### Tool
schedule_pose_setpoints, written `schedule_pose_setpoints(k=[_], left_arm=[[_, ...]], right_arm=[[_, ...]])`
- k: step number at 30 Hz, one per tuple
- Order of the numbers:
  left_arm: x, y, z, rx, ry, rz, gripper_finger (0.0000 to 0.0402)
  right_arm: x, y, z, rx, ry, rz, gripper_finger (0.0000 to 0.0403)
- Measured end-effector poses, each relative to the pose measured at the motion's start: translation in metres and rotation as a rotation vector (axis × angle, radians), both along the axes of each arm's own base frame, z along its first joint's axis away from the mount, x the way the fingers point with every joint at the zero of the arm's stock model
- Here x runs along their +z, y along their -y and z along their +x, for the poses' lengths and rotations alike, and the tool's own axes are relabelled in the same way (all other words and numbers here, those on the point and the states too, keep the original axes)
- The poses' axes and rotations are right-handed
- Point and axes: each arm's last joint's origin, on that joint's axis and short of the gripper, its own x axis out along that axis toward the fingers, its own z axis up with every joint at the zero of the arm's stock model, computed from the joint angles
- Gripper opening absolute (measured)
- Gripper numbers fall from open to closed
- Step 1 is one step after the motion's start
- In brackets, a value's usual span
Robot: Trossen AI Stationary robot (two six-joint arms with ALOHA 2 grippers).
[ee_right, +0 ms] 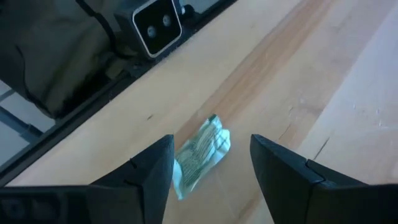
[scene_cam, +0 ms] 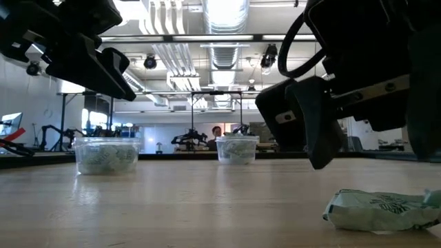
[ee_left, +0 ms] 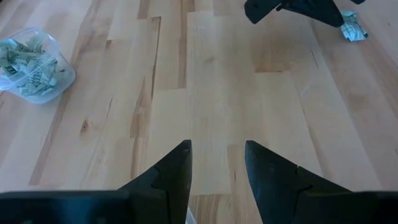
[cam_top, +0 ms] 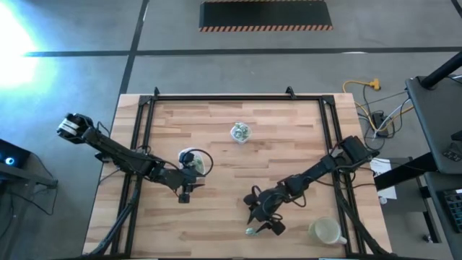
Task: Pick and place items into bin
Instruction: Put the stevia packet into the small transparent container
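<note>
Right pincer (cam_top: 261, 222): positioned over the counter (cam_top: 281, 159) near the front edge, right of centre. Its two fingers (ee_right: 152, 171) are spread wide and hold nothing. One loose item (ee_right: 200, 152), a crinkly green-and-white wrapped piece, lies flat on the counter in the gap between the fingers. In the right wrist view neither finger is seen touching it. In the low view the same item (scene_cam: 377, 209) rests on the wood with the pincer hanging just above it. In the high view it (cam_top: 252, 231) lies just beside the pincer, close to the front edge.

Left pincer (cam_top: 185, 189): positioned over the left half of the counter, about midway between the back and front edges. Its fingers (ee_left: 174, 171) are parted and empty, with bare wood between them.

Containers: a clear tub (cam_top: 191, 162) filled with items stands just behind the left pincer. A second clear tub (cam_top: 240, 132) of items stands near the middle of the counter, toward the back edge, well apart from both pincers. Both tubs show in the low view, upright. A pale round bin (cam_top: 326, 232) sits near the front right corner, to the right of the right pincer.
</note>
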Motion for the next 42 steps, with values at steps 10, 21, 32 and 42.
schedule_pose_setpoints(k=[10,21,32,42], left_arm=[[0.000,0.000,0.000,0.001,-0.001,0.000,0.0132],[-0.001,0.000,-0.001,0.001,-0.004,0.001,0.0132],[-0.001,0.000,0.000,0.000,-0.002,0.001,0.0132],[-0.001,0.000,-0.001,0.000,-0.003,0.001,0.0132]], right_arm=[[-0.014,-0.010,0.018,0.062,-0.049,0.020,0.0203],[-0.014,-0.012,0.023,0.096,-0.089,-0.024,0.0201],[-0.014,-0.011,0.022,0.104,-0.081,-0.044,0.0121],[-0.012,-0.011,0.020,0.115,-0.079,-0.054,0.0056]])
